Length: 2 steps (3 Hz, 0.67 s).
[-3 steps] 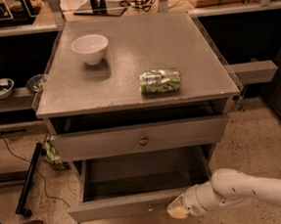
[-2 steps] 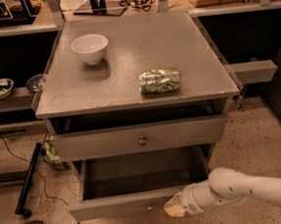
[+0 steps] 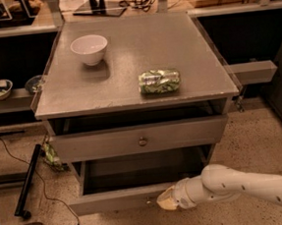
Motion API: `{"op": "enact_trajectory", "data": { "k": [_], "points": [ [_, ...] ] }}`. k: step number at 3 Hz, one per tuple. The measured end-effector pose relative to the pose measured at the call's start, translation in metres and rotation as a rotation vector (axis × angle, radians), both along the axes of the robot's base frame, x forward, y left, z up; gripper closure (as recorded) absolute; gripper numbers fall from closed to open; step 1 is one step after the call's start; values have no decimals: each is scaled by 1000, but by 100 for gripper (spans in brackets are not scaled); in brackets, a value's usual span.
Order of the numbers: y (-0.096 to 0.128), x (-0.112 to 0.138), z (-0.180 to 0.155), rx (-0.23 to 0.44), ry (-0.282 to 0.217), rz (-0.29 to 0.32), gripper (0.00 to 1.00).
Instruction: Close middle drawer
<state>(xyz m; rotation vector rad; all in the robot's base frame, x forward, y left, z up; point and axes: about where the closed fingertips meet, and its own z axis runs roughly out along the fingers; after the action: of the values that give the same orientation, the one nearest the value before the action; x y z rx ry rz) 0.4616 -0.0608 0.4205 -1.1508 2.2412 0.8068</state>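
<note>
The middle drawer (image 3: 114,199) is seen pulled well out beneath the tabletop (image 3: 128,81), so closing is judged not yet done. The pincer (image 3: 167,201) is placed at its front; it is closed.

Your gripper (image 3: 164,201) sits right at the front strip of the middle drawer (image 3: 109,200), just right of its centre. Its arm (image 3: 246,186) reaches in from the drawer's right, taking up the floor (image 3: 262,143) there. Above the back of the drawer's open box stands the upper drawer (image 3: 133,140), so you can only get in from above over the forward part of the box. Left of the middle drawer, a black pole (image 3: 28,179) and a cable (image 3: 59,215) lie in your way. Straight in front of the drawer's left half, the floor is open.
</note>
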Motion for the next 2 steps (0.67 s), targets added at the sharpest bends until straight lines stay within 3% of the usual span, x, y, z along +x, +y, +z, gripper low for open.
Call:
{"op": "enact_trajectory", "data": {
  "k": [2],
  "points": [
    [-4,0,-7,5,5,-27,100]
  ]
}}
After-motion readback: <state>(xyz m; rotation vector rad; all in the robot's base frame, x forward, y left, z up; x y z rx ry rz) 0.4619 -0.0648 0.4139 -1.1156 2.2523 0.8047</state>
